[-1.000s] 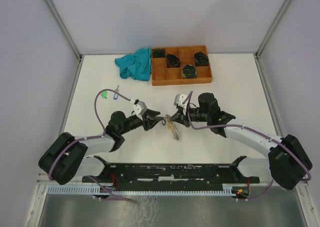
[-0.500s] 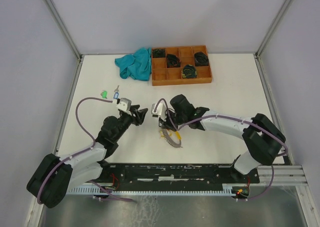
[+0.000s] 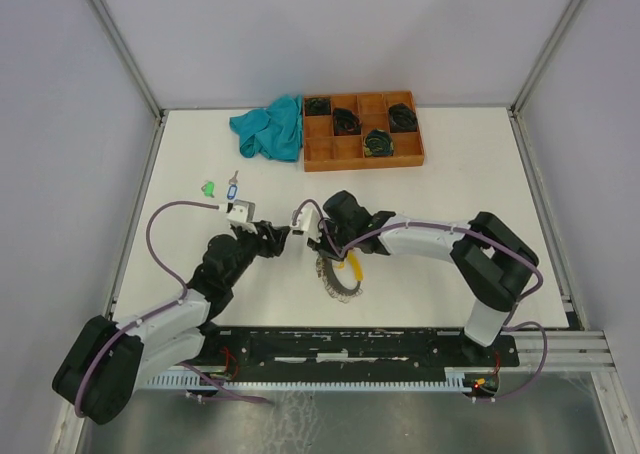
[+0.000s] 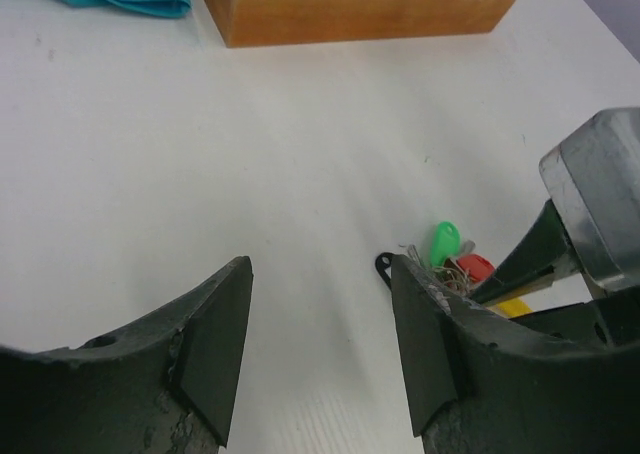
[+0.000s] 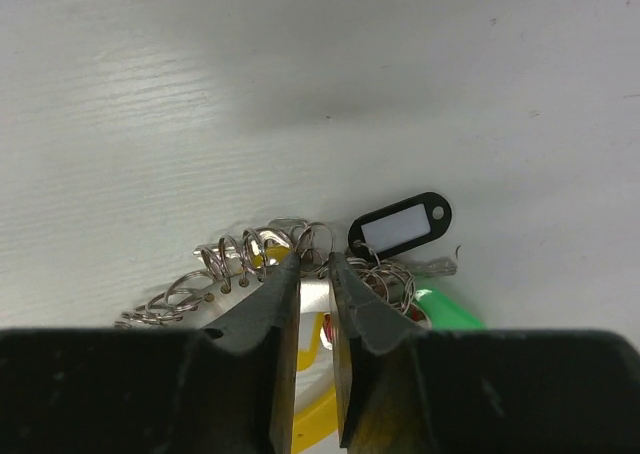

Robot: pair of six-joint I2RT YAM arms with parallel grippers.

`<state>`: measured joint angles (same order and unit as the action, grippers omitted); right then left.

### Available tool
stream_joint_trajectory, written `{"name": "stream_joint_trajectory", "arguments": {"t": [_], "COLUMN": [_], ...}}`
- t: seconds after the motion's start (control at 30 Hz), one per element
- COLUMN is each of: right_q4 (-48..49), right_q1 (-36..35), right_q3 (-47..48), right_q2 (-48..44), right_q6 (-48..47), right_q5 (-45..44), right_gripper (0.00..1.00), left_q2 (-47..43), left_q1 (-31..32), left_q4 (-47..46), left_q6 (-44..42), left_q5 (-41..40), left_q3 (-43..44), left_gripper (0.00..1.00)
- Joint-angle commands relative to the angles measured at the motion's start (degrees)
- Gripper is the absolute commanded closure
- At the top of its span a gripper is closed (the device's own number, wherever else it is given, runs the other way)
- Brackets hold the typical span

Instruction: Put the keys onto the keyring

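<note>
Top view, left gripper [image 3: 288, 236]: standing partly open, holding nothing, just left of the right gripper [image 3: 318, 244].
Top view, keyring [image 3: 338, 282]: lying mid-table [image 3: 450, 204] under the right gripper, with tagged keys bunched on it.
Top view, loose keys: green-tagged key [image 3: 208, 187] and blue-tagged key [image 3: 232, 189] lying side by side, well apart from the ring.
Top view, back: orange-brown tray [image 3: 362, 159] sitting just beside a teal cloth [image 3: 268, 127].
Left wrist, fingers [image 4: 215, 324]: spreading over bare table; green tag [image 4: 444, 242] and red tag [image 4: 476, 267] lying just beyond.
Right wrist, jaws: standing a narrow slit apart, tips at the small wire rings [image 5: 240, 259]; cannot tell if they are pinching one. A black-framed tag [image 5: 400, 226] is lying just beside.
</note>
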<state>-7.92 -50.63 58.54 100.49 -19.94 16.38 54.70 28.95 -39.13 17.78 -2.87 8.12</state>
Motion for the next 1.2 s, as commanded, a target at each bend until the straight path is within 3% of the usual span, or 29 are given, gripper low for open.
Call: {"name": "stream_joint_trajectory", "arguments": {"t": [0.0, 0.1, 0.23, 0.4, 0.77, 1.17], "right_q4": [3.54, 7.72, 2.49, -2.26, 0.99, 3.48], "right_q1": [0.72, 2.21, 3.66, 6.95, 7.30, 7.30], "right_q3": [-0.65, -4.74, -3.48, -1.27, -6.20, -8.17], "right_q2": [-4.62, -8.81, -12.69, -12.91, -15.23, -14.98], "right_q6": [0.70, 3.95, 7.86, 10.58, 11.24, 11.77], "right_q5": [3.05, 5.85, 6.41, 11.83, 11.10, 12.00], "right_gripper": [0.73, 0.66, 0.53, 0.55, 0.55, 0.55], "left_q2": [1.15, 1.03, 1.33, 4.29, 21.15, 31.87], "left_q1": [-0.24, -0.29, -0.20, 0.32, 1.79, 2.82], "left_q4": [1.84, 4.43, 4.86, 4.50, -0.03, -3.98], "left_q6": [6.85, 9.44, 11.48, 11.17, 11.13, 7.25], "left_q5": [5.88, 8.78, 13.07, 17.80, 29.06, 31.66], "left_q3": [0.17, 0.61, 0.01, 0.37, 5.49, 9.44], "left_gripper": [0.36, 0.37, 0.39, 0.44, 0.47, 0.50]}}
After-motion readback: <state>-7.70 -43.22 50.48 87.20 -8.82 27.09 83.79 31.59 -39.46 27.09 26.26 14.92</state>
